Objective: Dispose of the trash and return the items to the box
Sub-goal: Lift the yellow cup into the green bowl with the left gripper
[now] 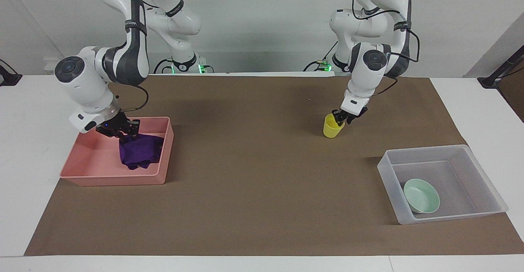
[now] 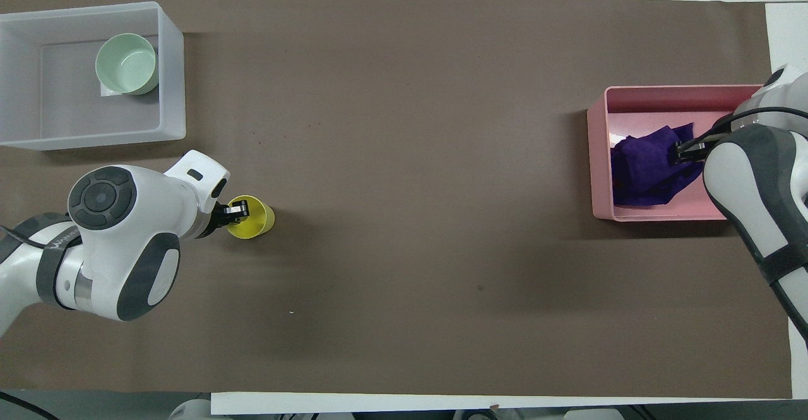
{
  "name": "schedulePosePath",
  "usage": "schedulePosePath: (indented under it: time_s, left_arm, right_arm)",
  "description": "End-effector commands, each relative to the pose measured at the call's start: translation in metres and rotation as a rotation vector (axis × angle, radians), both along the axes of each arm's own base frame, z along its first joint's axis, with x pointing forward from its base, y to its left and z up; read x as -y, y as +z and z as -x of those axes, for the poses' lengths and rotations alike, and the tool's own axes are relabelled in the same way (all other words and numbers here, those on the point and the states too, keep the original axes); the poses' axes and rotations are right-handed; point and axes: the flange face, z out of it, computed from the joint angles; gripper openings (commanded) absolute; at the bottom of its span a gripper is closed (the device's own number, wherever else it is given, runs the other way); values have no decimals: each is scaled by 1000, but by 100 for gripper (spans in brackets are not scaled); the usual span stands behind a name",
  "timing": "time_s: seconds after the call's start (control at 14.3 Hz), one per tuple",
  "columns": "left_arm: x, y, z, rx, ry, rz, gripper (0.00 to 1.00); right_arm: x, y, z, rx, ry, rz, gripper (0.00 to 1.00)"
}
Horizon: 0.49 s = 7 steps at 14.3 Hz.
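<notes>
The light, stiff cup (image 1: 333,126), standing upright on the tabletop at the box's (image 1: 485,213) eleven o'clock, is pinched at its thin rim by the left gripper (image 1: 340,117), while the limp rag (image 1: 140,151), lowered into the pink tray (image 1: 114,180), is being released by the right gripper (image 1: 123,128).

A matt brown paper sheet (image 1: 254,182) covers the desk. The purple rag (image 1: 140,151) is soft cloth; the pink tray (image 1: 110,178) is glossy plastic, the box (image 1: 487,178) translucent plastic.
</notes>
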Motion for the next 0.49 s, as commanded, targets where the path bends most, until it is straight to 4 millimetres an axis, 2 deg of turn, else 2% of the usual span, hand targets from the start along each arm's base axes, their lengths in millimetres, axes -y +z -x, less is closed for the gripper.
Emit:
schedulePosePath:
  time_s: [0.0, 0.14, 0.21, 0.35, 0.42]
  left_arm:
    - [-7, 42, -41, 42, 65, 41, 0]
    - [-31, 102, -82, 45, 91, 62, 0]
    - [-59, 131, -117, 49, 116, 76, 0]
    - [-130, 161, -173, 96, 187, 70, 0]
    - [-156, 154, -197, 115, 201, 59, 0]
  right_arm:
    - [-8, 39, -1, 23, 38, 18, 100]
    - [-17, 67, 6, 7, 45, 1, 100]
    - [-28, 84, 6, 7, 44, -34, 100]
    - [-46, 113, 8, -2, 67, -47, 100]
    - [-57, 127, 11, 6, 78, -44, 100]
